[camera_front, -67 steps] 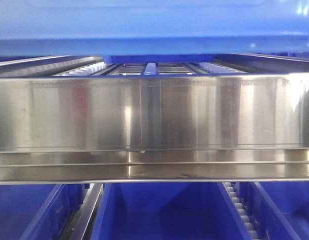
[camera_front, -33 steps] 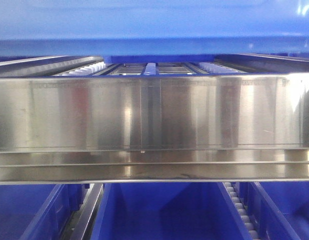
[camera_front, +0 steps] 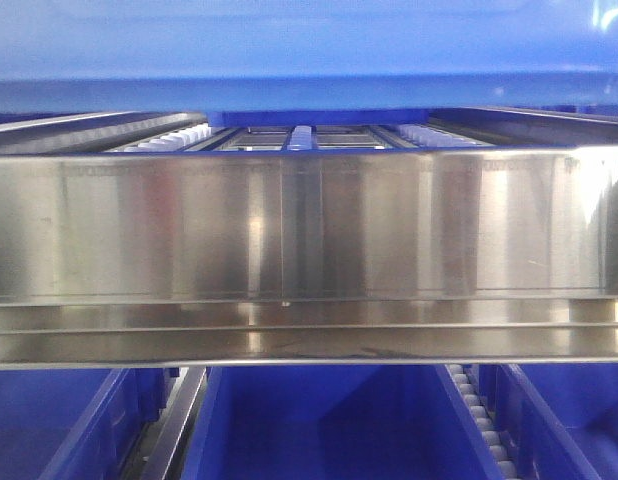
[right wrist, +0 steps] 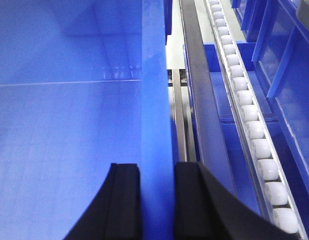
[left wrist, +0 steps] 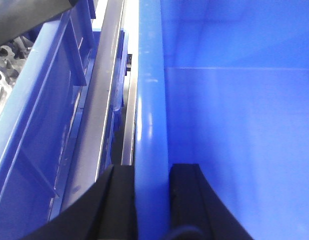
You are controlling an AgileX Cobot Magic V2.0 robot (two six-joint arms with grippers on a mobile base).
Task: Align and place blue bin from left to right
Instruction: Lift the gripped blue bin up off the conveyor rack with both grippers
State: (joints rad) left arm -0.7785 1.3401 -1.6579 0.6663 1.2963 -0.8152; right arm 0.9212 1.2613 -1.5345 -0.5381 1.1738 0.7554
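The blue bin (camera_front: 309,50) fills the top of the front view as a broad, smooth, bright-blue wall above the steel shelf. In the left wrist view its left rim (left wrist: 150,100) runs straight away from me, and my left gripper (left wrist: 152,200) is shut on it, one black finger outside and one inside the bin. In the right wrist view the right rim (right wrist: 155,90) runs the same way. My right gripper (right wrist: 157,200) is shut on that rim, with one finger on each side. The bin's inside looks empty.
A shiny steel rack beam (camera_front: 309,230) crosses the front view, with darker blue crates (camera_front: 319,420) on the level below. A steel rail (left wrist: 102,100) and a neighbouring blue crate (left wrist: 39,110) lie left of the bin. A white roller track (right wrist: 249,120) and another crate (right wrist: 289,60) lie to its right.
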